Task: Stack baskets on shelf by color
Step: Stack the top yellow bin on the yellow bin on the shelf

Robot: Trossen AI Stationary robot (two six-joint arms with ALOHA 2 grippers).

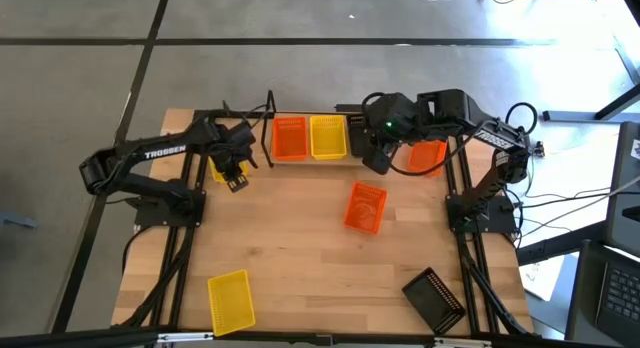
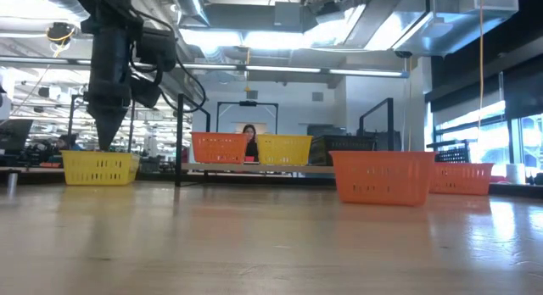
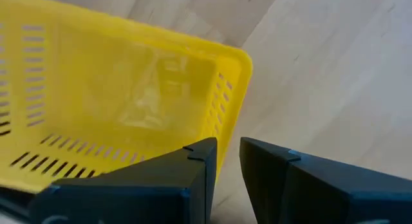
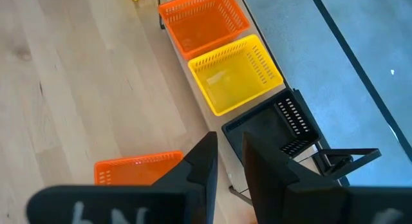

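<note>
The shelf (image 1: 312,158) carries an orange basket (image 1: 289,137), a yellow basket (image 1: 328,136) and a black basket (image 4: 273,129) side by side. Left gripper (image 3: 226,161), jaws narrowly parted, straddles the wall of another yellow basket (image 3: 116,102) just left of the shelf, without visibly clamping it. Right gripper (image 4: 228,161), jaws narrowly parted and empty, hangs above the shelf's right end.

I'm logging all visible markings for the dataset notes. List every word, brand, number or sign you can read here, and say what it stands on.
"TROSSEN": white letters on the left arm, read in the high view.
White marks on the right arm's link: too small to read.
White strokes on the right wrist housing: cut off by the picture's edge, unreadable.
Baskets, shelf and table: no text visible.
</note>
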